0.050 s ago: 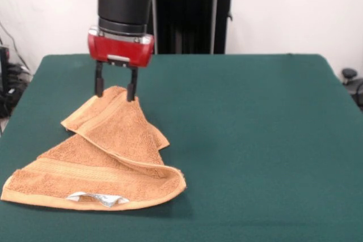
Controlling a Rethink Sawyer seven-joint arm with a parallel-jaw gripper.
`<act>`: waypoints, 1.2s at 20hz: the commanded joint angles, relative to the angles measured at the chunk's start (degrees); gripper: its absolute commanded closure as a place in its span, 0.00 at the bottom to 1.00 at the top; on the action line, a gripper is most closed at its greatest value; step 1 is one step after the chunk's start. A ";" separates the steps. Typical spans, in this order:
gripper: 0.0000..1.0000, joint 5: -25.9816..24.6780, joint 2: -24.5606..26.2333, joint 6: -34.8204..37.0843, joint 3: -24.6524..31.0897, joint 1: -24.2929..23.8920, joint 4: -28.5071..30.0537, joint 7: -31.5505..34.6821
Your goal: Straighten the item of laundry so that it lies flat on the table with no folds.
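Green table [255, 140]: jaws [115, 90] point down, open above the towel.

A: What is the end effector [115, 90] doing?

B: It is hanging over the far corner of the towel [108, 154], its two dark fingers [98, 86] standing apart with nothing between them.

A: And the towel itself?

B: It is lying folded over on the green surface [255, 140], its white tag [96, 198] peeking out at the near edge.
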 commanded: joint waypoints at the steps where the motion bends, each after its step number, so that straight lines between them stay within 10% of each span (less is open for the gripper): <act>1: 0.00 5.96 3.63 -3.25 -0.91 4.51 2.17 17.06; 24: 0.00 -1.35 8.34 -6.60 11.92 -10.27 -0.80 5.25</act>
